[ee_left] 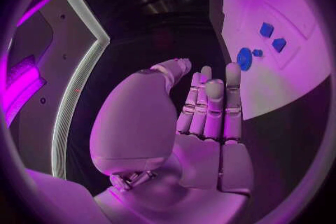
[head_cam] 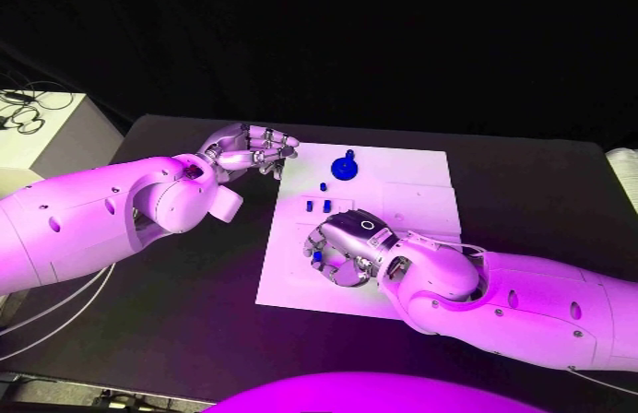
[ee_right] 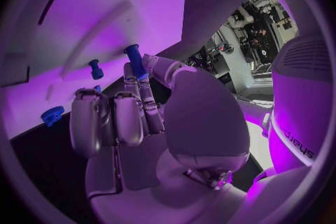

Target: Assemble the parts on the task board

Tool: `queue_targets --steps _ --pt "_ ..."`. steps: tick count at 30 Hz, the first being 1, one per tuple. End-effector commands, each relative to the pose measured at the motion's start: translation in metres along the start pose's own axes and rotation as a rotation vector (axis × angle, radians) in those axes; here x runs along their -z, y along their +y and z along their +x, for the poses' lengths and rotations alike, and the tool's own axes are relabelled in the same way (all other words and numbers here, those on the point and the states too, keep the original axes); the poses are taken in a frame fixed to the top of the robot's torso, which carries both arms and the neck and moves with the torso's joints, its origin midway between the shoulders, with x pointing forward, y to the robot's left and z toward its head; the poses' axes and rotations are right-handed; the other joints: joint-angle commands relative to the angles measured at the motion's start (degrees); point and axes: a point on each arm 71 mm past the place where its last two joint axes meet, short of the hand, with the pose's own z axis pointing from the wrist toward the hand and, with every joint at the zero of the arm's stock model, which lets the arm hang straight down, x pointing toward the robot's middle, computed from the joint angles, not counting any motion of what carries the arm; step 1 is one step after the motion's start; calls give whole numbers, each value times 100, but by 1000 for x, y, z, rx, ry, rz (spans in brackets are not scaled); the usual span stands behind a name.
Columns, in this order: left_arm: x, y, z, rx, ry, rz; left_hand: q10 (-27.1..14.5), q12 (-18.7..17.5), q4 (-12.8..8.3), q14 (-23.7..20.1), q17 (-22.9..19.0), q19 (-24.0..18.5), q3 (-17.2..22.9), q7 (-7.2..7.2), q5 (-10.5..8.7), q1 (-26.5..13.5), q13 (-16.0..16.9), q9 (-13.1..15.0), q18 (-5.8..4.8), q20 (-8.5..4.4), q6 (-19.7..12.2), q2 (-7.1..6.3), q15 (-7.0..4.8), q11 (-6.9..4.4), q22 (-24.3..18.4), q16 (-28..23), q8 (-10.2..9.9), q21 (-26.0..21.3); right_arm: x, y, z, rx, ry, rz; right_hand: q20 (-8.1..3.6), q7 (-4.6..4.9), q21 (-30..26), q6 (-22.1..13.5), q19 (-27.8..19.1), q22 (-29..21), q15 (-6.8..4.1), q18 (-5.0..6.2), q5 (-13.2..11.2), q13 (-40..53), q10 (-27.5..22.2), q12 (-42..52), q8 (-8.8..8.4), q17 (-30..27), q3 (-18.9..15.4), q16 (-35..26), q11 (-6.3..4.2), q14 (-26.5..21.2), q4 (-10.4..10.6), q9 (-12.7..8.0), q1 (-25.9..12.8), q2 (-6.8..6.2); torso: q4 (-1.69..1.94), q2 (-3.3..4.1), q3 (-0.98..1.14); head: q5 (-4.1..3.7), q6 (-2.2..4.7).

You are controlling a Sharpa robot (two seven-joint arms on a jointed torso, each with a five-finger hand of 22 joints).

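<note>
white task board [head_cam: 399,192] | small blue cylindrical peg [ee_right: 135,61] pinched by right hand [head_cam: 348,247] | blue gear [head_cam: 345,167] beside empty, half-curled left hand [head_cam: 249,150]

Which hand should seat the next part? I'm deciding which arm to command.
Right, probably. The right hand is over the task board and pinches a blue peg. The left hand is beside the board's far corner, holding nothing.

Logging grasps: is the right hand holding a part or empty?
Holding: the right hand pinches a blue peg over the task board.
</note>
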Motion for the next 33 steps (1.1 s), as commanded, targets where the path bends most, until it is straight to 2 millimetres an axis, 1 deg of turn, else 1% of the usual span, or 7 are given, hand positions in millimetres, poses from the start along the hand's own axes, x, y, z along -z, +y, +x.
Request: queue_targets --steps 1,9,13,18,22,26,33 --pt "0 -1 2 3 19 6 -41 35 -6 0 -5 5 -32 9 -2 12 8 -7 79 23 -41 23 17 0 -8 22 0 -20 1 1 4 0 20 -33 81 26 -348 -180 -102 362 87 73 -56 -74 -234 -92 -104 -342 -126 -201 -17 -98 29 -30 -173 -114 -1 0 1 -1 7" --pt "0 -1 2 3 21 4 -54 38 -1 0 -4 5 -35 9 -2 11 9 -9 79 24 -49 24 19 2 -9 24 0 -22 3 0 1 -16 -21 -39 192 19 -1312 -487 -504 -272 190 261 39 -237 -1001 42 -321 -1199 -838 -684 99 -476 10 -94 -107 -65 2 4 3 -7 15" --pt "0 -1 2 3 21 3 -54 38 -1 0 -4 5 -35 9 -2 11 9 -9 79 24 -49 24 19 2 -9 24 0 -22 4 0 -1 -25 -45 -38 236 -33 -1765 -642 -651 -562 239 336 70 -311 -1360 290 -453 -1538 -1605 -825 149 -652 90 -156 172 87 5 5 3 -11 17" --pt "0 -1 2 3 21 3 -54 38 -1 0 -4 5 -35 9 -2 11 9 -9 79 24 -49 24 19 2 -9 24 0 -22 6 -1 -4 -41 -81 -39 268 -58 -2071 -699 -710 -747 271 376 112 -367 -1714 620 -523 -1727 -2402 -851 194 -746 483 -202 546 183 2 3 6 -17 26" --pt "0 0 2 3 21 2 -54 38 -1 0 -4 5 -35 9 -2 11 9 -9 79 24 -49 24 19 2 -9 24 0 -22 11 -2 -8 -65 -114 -43 293 -121 -2363 -806 -759 -930 303 419 226 -393 -2012 870 -566 -1849 -3027 -848 228 -794 1157 -245 947 115 2 5 8 -38 45" --pt "0 0 1 3 20 2 -54 38 -1 0 -4 5 -35 9 -2 11 9 -9 79 24 -49 24 19 2 -9 24 0 -22 20 -7 -17 -119 -150 -25 287 -123 -2379 -872 -717 -935 292 416 270 -389 -2061 1051 -565 -1861 -3233 -815 217 -774 1556 -271 1162 69 -1 -4 7 -101 86" --pt "2 0 -2 4 11 7 -64 41 1 -10 -20 6 -37 6 -2 13 11 -10 79 25 -53 26 19 2 -10 22 0 -24 43 -49 -53 -300 -152 169 141 199 -1283 -712 -180 -205 142 209 307 -315 -992 1560 -479 -920 -3207 -304 58 -198 1546 -289 900 322 -26 -12 2 -369 177"
